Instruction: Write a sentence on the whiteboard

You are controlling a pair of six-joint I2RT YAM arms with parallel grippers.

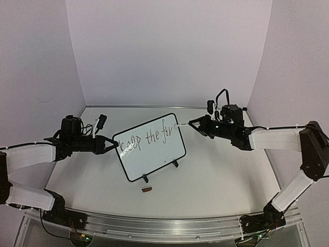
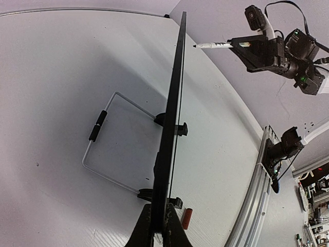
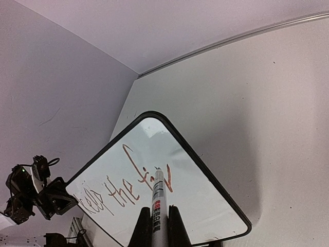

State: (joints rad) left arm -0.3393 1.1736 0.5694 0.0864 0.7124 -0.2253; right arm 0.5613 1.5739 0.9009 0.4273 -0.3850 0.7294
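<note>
Near the middle of the table [image 1: 216, 190], the whiteboard [image 1: 154, 154] stands on its feet, its left edge pinched by the left fingers [image 2: 145, 230], probably to steady it against writing pressure. Opposite, the right fingers [image 3: 140, 226] clench a marker [image 3: 157, 198], tip at the unfinished sentence [image 1: 146, 139], "keep the fir".

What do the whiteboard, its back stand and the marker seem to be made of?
The whiteboard: glossy white panel, seemingly coated, judging by its sheen; the black rim looks like plastic. The wire stand: thin bent rod, probably metal, with a black sleeve. The marker: smooth white barrel with printed lettering, likely plastic.
</note>
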